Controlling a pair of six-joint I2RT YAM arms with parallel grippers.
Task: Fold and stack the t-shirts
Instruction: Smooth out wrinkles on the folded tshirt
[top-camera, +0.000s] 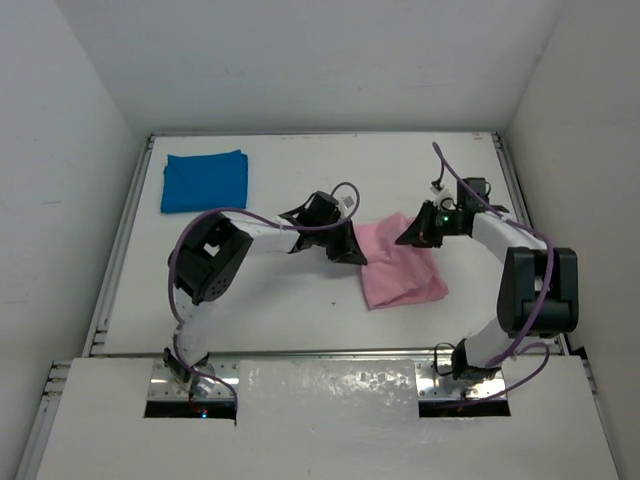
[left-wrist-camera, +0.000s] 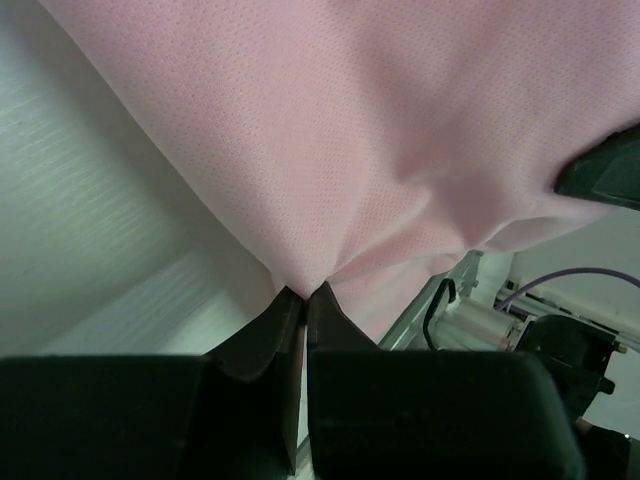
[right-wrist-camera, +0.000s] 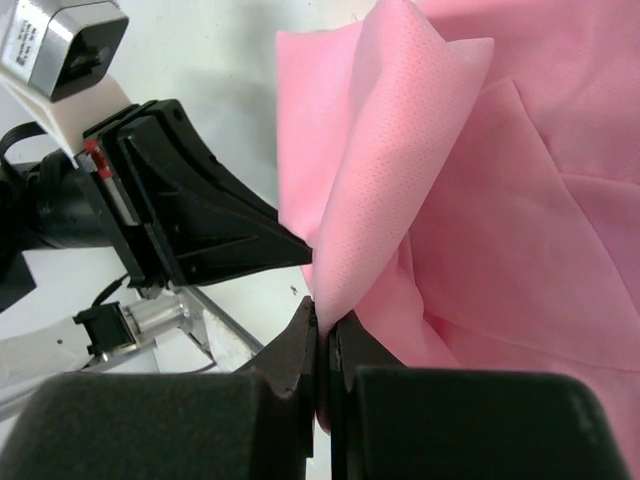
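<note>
The pink t-shirt (top-camera: 402, 268) lies partly folded near the table's middle right. My left gripper (top-camera: 357, 250) is shut on its left edge; in the left wrist view the cloth (left-wrist-camera: 340, 130) is pinched at the tips of the gripper (left-wrist-camera: 305, 292). My right gripper (top-camera: 408, 233) is shut on the shirt's upper edge, with a fold of pink cloth (right-wrist-camera: 390, 190) rising from between its fingers, the gripper (right-wrist-camera: 325, 318) closed tight. The blue t-shirt (top-camera: 204, 180) rests as a folded rectangle at the far left.
The table's raised metal rim (top-camera: 120, 240) runs along the left, back and right sides. A purple cable (top-camera: 455, 175) loops above the right arm. White walls enclose the table.
</note>
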